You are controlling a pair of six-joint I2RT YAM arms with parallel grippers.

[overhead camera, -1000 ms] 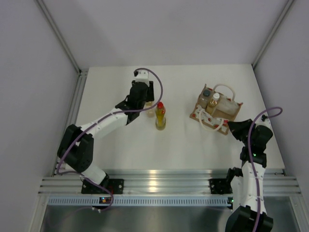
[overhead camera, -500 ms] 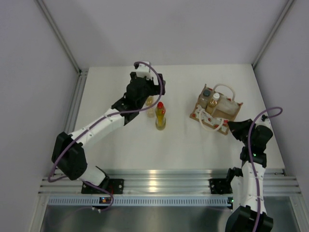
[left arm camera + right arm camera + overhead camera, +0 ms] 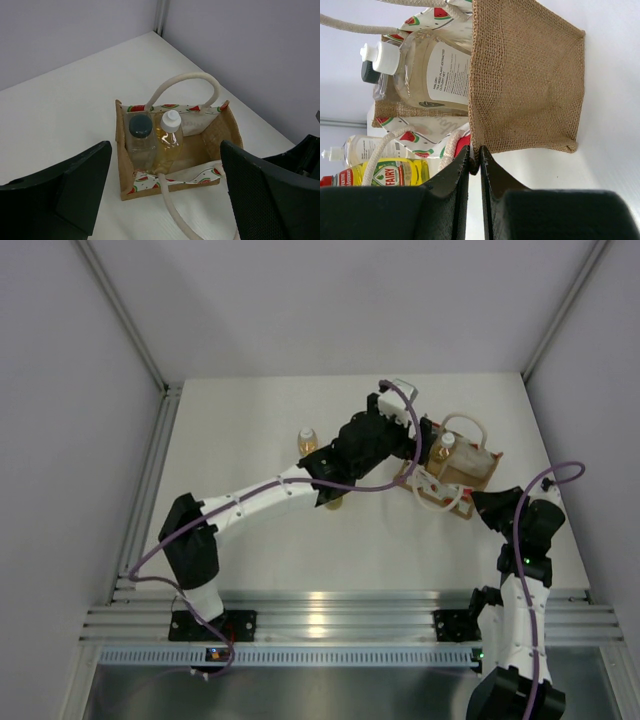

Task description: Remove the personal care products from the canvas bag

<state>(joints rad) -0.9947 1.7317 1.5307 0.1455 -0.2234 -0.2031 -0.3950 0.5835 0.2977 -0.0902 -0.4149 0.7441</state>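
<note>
Tabletop (image 3: pixel 380 550) is showing matte white, boxed in by pale grey walls (image 3: pixel 330 300), with an aluminium rail (image 3: pixel 350 615) running along the near edge. Canvas bag (image 3: pixel 478 468) is standing upright on the right half of the table: burlap sides, watermelon-print trim, rope handles (image 3: pixel 187 76) arching over the open mouth. Right gripper (image 3: pixel 475 162) is pinching the edge of the bag's near burlap wall, fingers pressed together on the fabric. Left gripper (image 3: pixel 415 435) is hovering above the bag's left end, fingers (image 3: pixel 65 192) spread wide and touching nothing. Two bottles are sitting inside the bag, packed against one end: clear squarish bottle (image 3: pixel 141 140) with a dark cap, and amber bottle (image 3: pixel 169 135) with a white cap touching it. Two more are standing out on the table to the left of the bag: second amber bottle (image 3: pixel 307 443) with a white cap, well apart from the bag, and yellow Fairy bottle (image 3: pixel 385 172) with a red cap, mostly hidden under the left arm in the overhead view.
</note>
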